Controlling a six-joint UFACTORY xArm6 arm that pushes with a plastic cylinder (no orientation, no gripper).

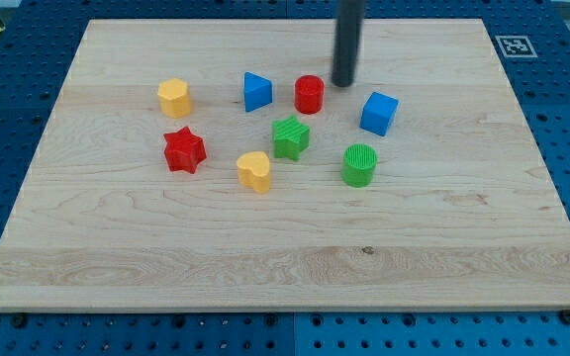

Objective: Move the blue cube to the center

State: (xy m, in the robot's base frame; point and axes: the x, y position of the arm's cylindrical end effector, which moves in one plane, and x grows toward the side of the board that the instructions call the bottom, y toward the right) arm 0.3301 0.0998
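The blue cube [379,113] sits on the wooden board [285,247], right of the middle. My tip [343,84] is just above and to the left of the cube, apart from it, and right of the red cylinder [309,95]. The rod comes down from the view's top.
A blue triangular block [256,91] lies left of the red cylinder. A green star [290,136] and a green cylinder [359,165] sit near the middle. A yellow hexagonal block [174,98], a red star [184,150] and a yellow heart-shaped block [254,171] are on the left.
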